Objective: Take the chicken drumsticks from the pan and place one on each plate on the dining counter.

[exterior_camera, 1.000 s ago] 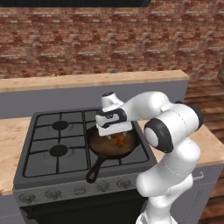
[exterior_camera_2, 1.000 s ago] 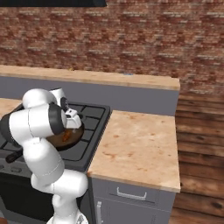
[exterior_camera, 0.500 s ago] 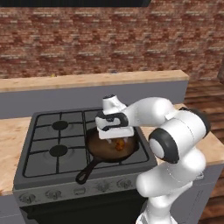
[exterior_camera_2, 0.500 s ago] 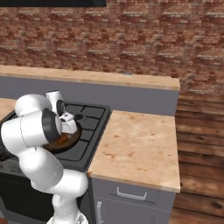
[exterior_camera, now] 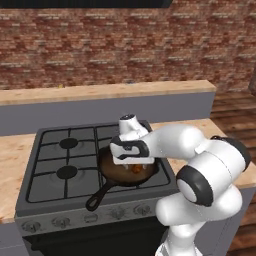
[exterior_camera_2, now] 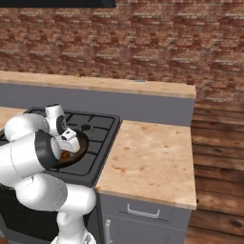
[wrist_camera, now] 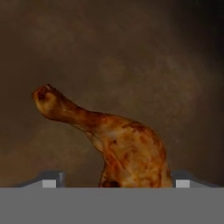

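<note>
Overhead, brick wall [exterior_camera: 100, 45] behind stove [exterior_camera: 55, 165].

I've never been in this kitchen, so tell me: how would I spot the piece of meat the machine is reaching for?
Find the black gas stove set in the wooden worktop. On its front right burner sits a round black pan with a long handle. Inside, under the white end effector, lies an orange-brown chicken drumstick, the one bright thing against the dark pan floor.

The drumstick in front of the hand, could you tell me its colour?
Orange-brown drumstick, mottled golden; clearest in the hand view.
</note>
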Tool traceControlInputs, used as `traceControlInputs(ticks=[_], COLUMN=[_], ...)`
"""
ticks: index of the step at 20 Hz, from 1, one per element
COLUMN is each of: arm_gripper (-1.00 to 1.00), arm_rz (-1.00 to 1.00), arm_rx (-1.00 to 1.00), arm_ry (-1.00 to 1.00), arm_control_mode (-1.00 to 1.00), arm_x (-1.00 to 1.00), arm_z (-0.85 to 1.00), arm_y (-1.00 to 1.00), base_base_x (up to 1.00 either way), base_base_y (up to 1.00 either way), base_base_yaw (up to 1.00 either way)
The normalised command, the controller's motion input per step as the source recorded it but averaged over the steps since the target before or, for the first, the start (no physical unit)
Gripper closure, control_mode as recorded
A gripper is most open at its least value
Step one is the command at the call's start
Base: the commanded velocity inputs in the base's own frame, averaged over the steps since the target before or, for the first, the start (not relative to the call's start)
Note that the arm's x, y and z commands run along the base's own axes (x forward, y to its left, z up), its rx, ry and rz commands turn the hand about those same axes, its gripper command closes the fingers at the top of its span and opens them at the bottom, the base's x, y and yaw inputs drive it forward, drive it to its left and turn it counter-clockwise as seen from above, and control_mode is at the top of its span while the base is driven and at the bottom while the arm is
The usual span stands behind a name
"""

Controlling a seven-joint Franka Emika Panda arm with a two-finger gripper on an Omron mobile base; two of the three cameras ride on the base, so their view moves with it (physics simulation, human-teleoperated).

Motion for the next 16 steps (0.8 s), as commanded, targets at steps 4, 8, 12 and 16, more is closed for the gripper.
traceControlInputs(ticks=[4,8,12,16], arm_gripper=[1.0,1.0,1.0,1.0], arm_rz=[-0.04,-0.06,-0.07,-0.03], arm_rx=[-0.05,-0.01,0.0,0.0], arm_ry=[-0.09,-0.2,-0.24,-0.26], arm_control_mode=[-1.0,-1.0,-1.0,-1.0], arm_x=[-0.01,-0.16,-0.37,-0.52], arm_z=[-0.49,-0.71,-0.55,0.4], arm_y=[0.01,0.0,-0.03,-0.21], base_base_x=[0.0,0.0,0.0,0.0], base_base_y=[0.0,0.0,0.0,0.0], base_base_yaw=[0.0,0.0,0.0,0.0])
